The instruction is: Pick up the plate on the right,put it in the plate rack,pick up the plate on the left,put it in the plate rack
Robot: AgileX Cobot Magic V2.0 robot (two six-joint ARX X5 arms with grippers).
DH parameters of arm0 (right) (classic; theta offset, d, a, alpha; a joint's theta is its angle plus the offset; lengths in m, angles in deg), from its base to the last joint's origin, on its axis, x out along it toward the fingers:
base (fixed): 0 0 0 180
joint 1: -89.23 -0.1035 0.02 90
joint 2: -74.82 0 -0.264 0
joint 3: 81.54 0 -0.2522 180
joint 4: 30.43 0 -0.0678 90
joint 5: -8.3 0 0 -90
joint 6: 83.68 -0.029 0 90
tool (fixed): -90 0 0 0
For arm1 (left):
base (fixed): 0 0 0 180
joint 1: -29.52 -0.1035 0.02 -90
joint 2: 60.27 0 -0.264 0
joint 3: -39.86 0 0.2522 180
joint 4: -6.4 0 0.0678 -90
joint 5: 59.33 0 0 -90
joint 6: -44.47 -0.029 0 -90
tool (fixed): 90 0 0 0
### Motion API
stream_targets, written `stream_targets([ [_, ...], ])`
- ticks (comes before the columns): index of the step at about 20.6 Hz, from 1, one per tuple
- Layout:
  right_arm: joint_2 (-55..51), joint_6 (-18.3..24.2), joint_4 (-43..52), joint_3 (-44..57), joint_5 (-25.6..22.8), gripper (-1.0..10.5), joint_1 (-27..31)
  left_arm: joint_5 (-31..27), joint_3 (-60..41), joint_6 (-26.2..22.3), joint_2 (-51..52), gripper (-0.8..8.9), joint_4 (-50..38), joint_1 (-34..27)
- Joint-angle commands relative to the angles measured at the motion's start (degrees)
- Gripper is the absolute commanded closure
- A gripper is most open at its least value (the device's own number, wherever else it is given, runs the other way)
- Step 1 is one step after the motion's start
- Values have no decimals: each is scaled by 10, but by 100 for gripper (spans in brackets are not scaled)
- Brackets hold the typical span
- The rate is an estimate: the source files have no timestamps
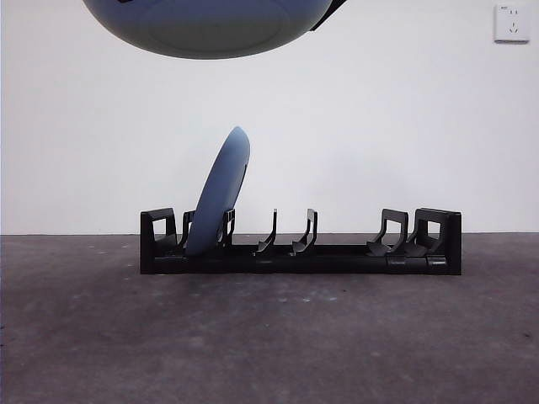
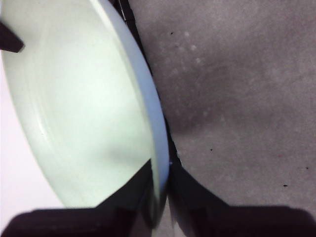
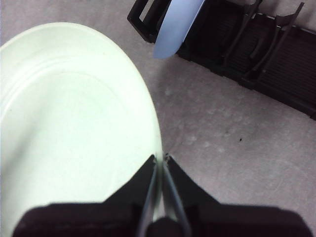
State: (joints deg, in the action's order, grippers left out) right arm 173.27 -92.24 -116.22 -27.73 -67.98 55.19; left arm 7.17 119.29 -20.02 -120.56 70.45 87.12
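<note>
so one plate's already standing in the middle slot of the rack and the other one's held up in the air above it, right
Not the middle slot. The front view shows the blue plate leaning in the prongs next to the left end of the plate rack, and the middle prongs hold nothing. The rest is right: the second plate is held up above the rack.

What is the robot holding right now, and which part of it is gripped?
The raised plate. Both the left end effector and the right end effector pinch it at its rim.
</note>
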Motion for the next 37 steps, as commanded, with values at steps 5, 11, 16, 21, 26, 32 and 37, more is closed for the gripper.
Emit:
stream_targets([
  [5,3,17,4,-7,13,682,-3,-1,0,15,-2,822,-2,21],
  [11,3,17,-13,-53,-1,504,1,18,0,44,-2,822,-3,35],
  [16,-1,14,-64,-148,-114,504,1,113,0,159,-2,821,-30,33],
  [21,-33,10,-67,-231,-183,505,0,198,0,274,-8,822,-163,21],
  [26,-118,7,-68,-259,-223,505,0,271,0,457,-44,822,-367,-35],
  [32,-196,7,-69,-256,-193,506,-1,282,0,585,-129,821,-523,-90],
  [37,-230,-3,-70,-251,-136,506,-1,245,0,614,-196,822,-590,-107],
])
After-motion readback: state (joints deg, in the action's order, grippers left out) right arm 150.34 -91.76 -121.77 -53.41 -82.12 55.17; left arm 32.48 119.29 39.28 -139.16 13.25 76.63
